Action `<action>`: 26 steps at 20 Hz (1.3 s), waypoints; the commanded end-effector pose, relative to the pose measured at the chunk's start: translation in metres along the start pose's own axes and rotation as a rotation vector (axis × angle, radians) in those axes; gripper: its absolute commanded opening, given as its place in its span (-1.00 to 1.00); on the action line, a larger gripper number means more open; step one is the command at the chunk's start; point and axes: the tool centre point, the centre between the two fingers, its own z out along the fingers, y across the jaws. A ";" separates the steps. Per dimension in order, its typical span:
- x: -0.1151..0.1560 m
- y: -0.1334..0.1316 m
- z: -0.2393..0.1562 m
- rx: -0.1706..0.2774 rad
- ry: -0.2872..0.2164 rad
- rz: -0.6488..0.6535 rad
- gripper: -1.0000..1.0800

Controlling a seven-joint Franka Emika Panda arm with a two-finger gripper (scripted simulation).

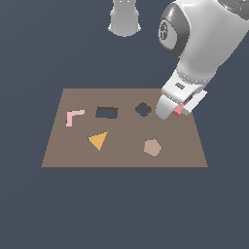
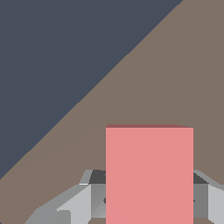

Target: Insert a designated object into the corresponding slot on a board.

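A white robot arm reaches down to the far corner of a flat brown board (image 1: 124,155), at the exterior view's right. The board lies on a dark blue-grey table (image 1: 29,209). The claw (image 1: 179,111) sits low over the board, and a small salmon-red block (image 1: 178,110) peeks out between its fingers. In the wrist view the block (image 2: 148,175) fills the space between the two grey fingers (image 2: 83,203), which flank its sides; the claw looks pressed onto the block, pinching it.

The block's target, a dark rectangular slot (image 1: 107,113), lies well apart toward the exterior view's left, beyond a dark clover-shaped cutout (image 1: 143,109). A pale pink L-shape (image 1: 74,117), an orange triangle (image 1: 98,140) and a tan pentagon (image 1: 152,147) also rest on the board.

The block looks rigid, light and flat-sided, likely smooth. Gripping two opposite flat faces near the middle should keep it square for the slot.
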 end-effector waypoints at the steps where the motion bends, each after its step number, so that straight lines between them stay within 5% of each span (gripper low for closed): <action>1: 0.001 0.003 0.000 -0.001 0.001 0.020 -1.00; 13: 0.015 0.034 -0.002 0.000 0.001 0.289 -1.00; 26: 0.012 0.109 -0.004 0.001 0.003 0.890 -1.00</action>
